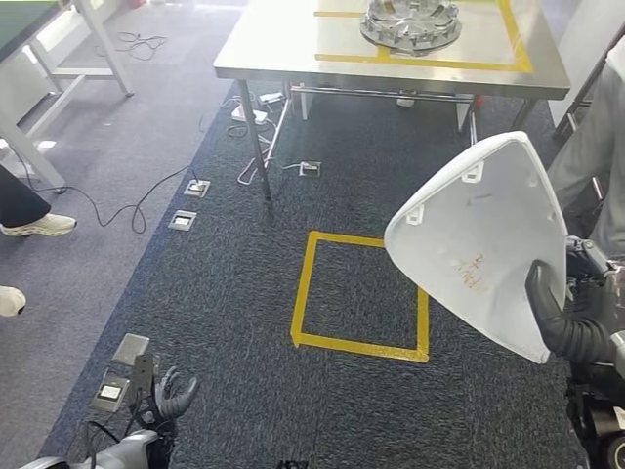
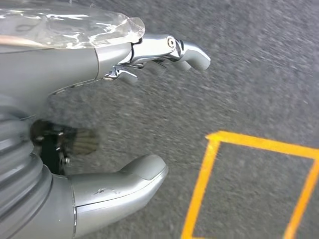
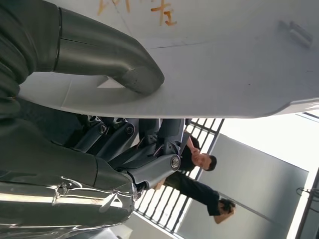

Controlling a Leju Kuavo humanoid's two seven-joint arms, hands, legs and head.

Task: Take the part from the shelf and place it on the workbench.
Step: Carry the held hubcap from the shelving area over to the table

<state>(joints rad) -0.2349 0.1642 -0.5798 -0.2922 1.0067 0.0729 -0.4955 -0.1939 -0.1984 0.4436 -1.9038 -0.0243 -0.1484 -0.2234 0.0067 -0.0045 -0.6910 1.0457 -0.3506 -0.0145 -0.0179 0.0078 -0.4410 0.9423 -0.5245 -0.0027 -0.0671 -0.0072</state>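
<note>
White part [image 1: 479, 234] pinched in raised right hand [image 1: 571, 322]; left hand [image 1: 171, 396] hangs low, fingers apart.

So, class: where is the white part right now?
In the head view the white part is on the right, gripped by the right hand above the carpet beside the yellow floor square.

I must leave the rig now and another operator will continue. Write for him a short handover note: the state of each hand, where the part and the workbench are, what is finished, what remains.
Right hand: grips the white part by its lower edge, thumb on the face and fingers under it; the part is held up in the air.
Left hand: holds nothing, fingers apart, hanging low over the carpet.
Workbench: ahead, beyond the yellow floor square; a round metal fixture sits on it inside yellow tape.
Done: the part is in hand.
Left: get to the workbench, set the part down, release.
</note>
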